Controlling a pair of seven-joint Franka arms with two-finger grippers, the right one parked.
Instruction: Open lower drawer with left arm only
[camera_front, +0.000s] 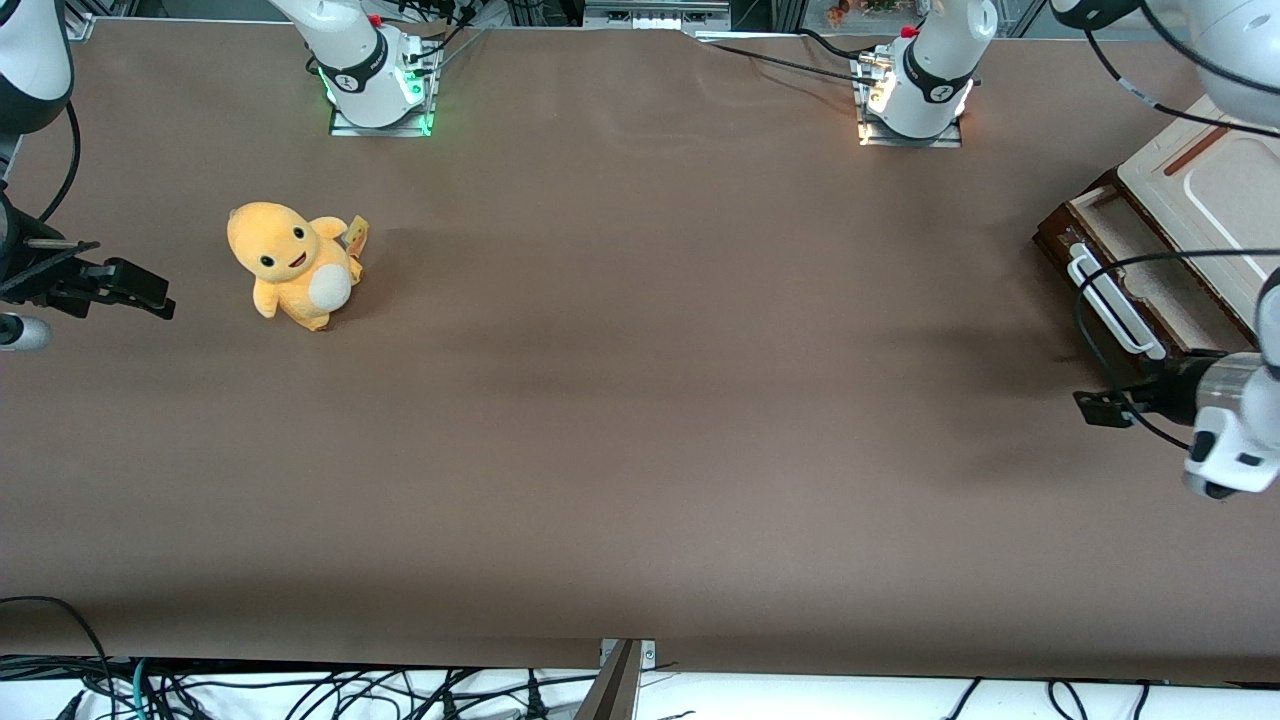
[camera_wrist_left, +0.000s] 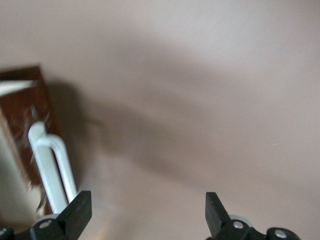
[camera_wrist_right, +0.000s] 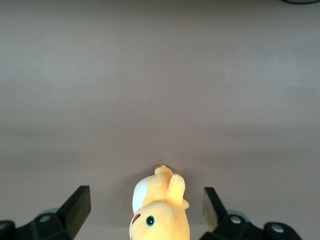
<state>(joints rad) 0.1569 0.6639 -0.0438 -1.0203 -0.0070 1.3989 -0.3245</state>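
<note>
Drawer (camera_front: 1120, 262) at working arm's end of table, already pulled partway, handle (camera_front: 1112, 299) free. Gripper (camera_front: 1100, 408) just beside handle, nearer front camera, jaws wide, empty; looks offset for approach.

The large white jointed left arm (camera_front: 1235, 60) with dark grey wrist bands enters at the working arm's end of the table, its upper links high near its base and its forearm coming down nearer the front camera. A thin looping black cable (camera_front: 1085, 300) hangs from it and curves round to the wrist. The white and grey wrist points steeply down, well above the table. At its tip sits the black two-finger gripper (camera_front: 1100, 408). In the left wrist view the gripper (camera_wrist_left: 148, 210) has its two black fingertips (camera_wrist_left: 80, 212) spread wide apart, nothing between them.
</note>
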